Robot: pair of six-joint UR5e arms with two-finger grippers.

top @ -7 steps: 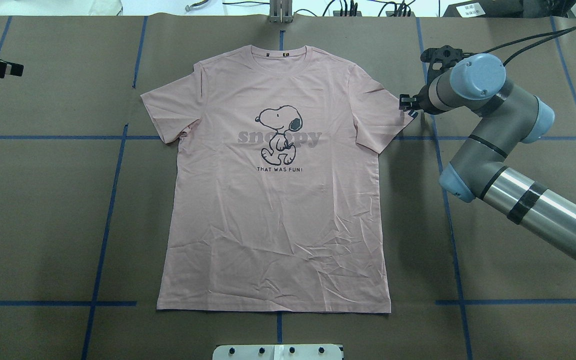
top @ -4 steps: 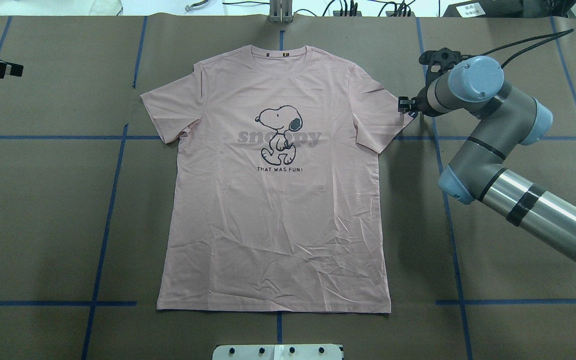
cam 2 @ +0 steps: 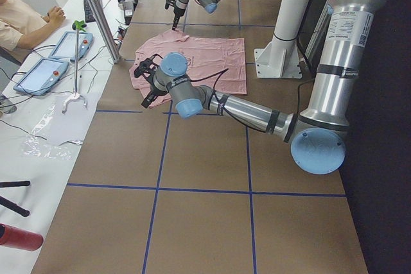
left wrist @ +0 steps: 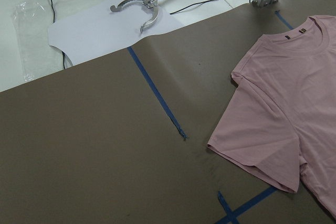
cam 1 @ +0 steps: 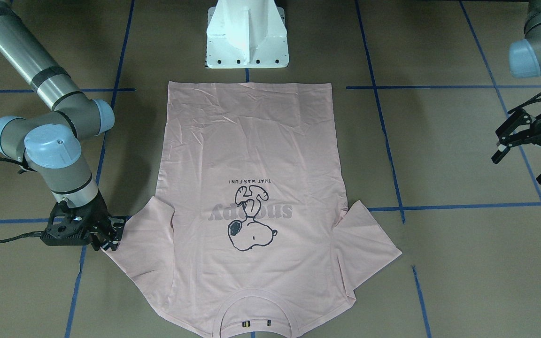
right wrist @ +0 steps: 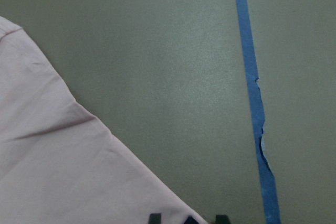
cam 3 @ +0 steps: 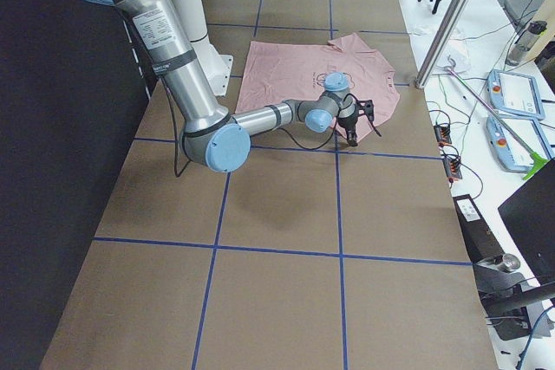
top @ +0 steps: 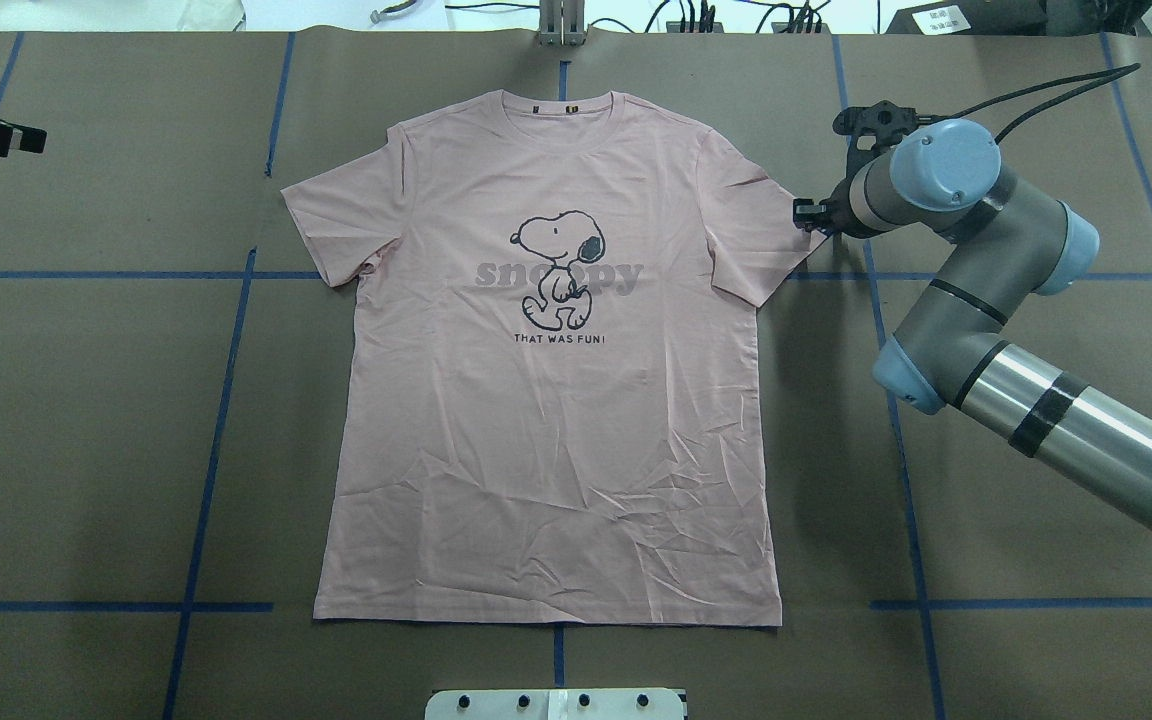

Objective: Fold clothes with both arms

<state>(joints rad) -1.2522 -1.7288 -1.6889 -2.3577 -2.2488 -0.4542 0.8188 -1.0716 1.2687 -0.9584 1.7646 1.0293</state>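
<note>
No fold is made yet: the T-shirt (cam 1: 251, 141) lies flat, my right gripper (cam 1: 106, 242) sits at its sleeve (cam 1: 141, 239), whether clamped I cannot tell, and my left gripper (cam 1: 520, 169) hangs spread.

Even overhead light, soft arm shadows, wrist views slightly soft

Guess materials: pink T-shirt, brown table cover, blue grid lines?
T-shirt: soft matte knit, likely cotton jersey; fine creases, lies limp. Table cover: matte brown paper, probably; a rippled edge shows. Grid lines: blue tape, torn edge visible.
</note>
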